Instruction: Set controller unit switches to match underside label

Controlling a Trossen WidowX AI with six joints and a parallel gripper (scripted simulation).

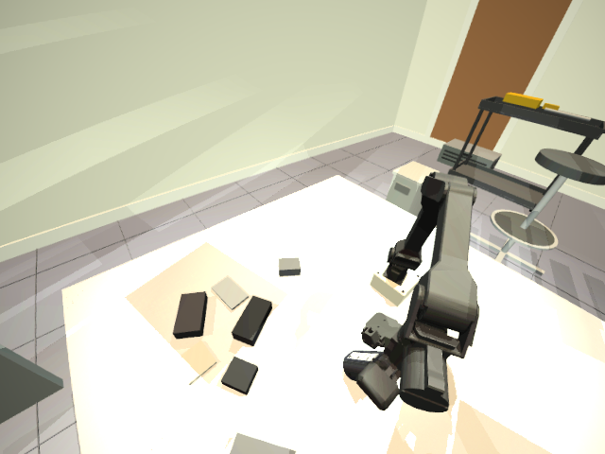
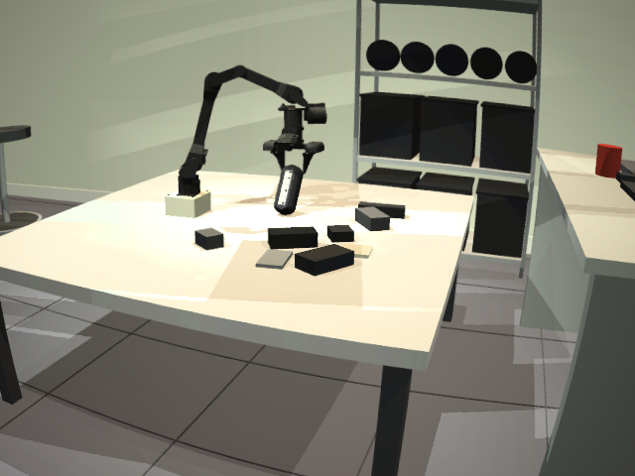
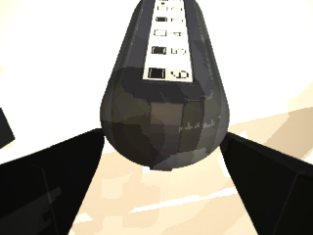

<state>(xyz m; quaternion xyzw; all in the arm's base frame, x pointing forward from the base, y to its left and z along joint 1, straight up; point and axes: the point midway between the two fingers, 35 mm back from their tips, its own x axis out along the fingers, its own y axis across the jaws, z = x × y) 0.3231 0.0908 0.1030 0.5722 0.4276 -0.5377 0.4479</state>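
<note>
The dark grey controller unit (image 1: 349,367) (image 2: 296,186) (image 3: 166,119) is held on a steep tilt, lengthwise down, in the exterior view. My gripper (image 2: 294,169) (image 3: 162,137) is shut on its upper end, one finger on each side. The unit's white label (image 1: 366,357) (image 2: 283,191) (image 3: 168,54) faces the wrist camera. In the wrist view squares 3, 5 and 6 are filled and square 4 is empty. Square 2 looks empty. Square 1 is cut off by the frame edge. The rocker switches are hidden. I cannot tell whether the unit's lower end touches the bench.
Two long dark blocks (image 1: 251,317) (image 2: 292,237), a square dark block (image 1: 239,374) (image 2: 340,233), a small grey block (image 1: 289,267) (image 2: 208,238) and a flat grey plate (image 1: 229,291) (image 2: 274,258) lie on the bench. A grey block (image 1: 261,445) (image 2: 371,218) lies farther along.
</note>
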